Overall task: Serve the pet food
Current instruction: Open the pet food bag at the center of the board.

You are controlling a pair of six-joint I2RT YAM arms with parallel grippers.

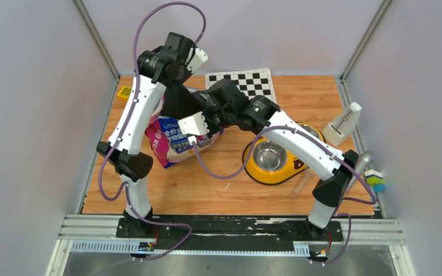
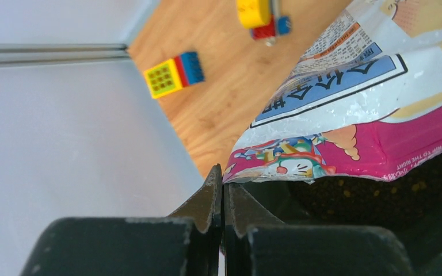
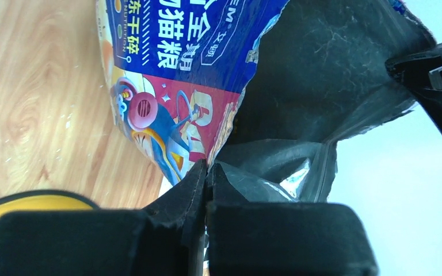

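Overhead and wrist views of two arms holding one bag. The cat food bag [image 1: 174, 145] rests on the wooden table [image 1: 218, 192], left of centre, with its printed face turned up and its dark opened top pointing toward the far edge.

The left gripper [image 2: 223, 185] is closed: its two black fingers [image 2: 204, 201] meet with no gap and pinch the torn pink rim of the bag where it reaches their tips. The right gripper [image 3: 207, 172] is likewise closed, its fingers [image 3: 184, 192] pressed together on the rim at another point, just below the blue and red print. In the right wrist view the mouth of the bag gapes between the two grips, showing a black, creased lining, and the other arm's gripper appears at the upper right edge against that lining.

The pet food lies inside the bag; the left wrist view shows it as a brown mass with paler bits, and individual pellets cannot be made out.

A yellow double bowl [image 1: 263, 176] with steel cups [image 1: 269, 154] stands right of the bag, near but apart from it. A checkerboard card [image 1: 242, 83] lies at the far edge. Coloured toy blocks [image 2: 175, 73] sit on the wood beside the left wall.
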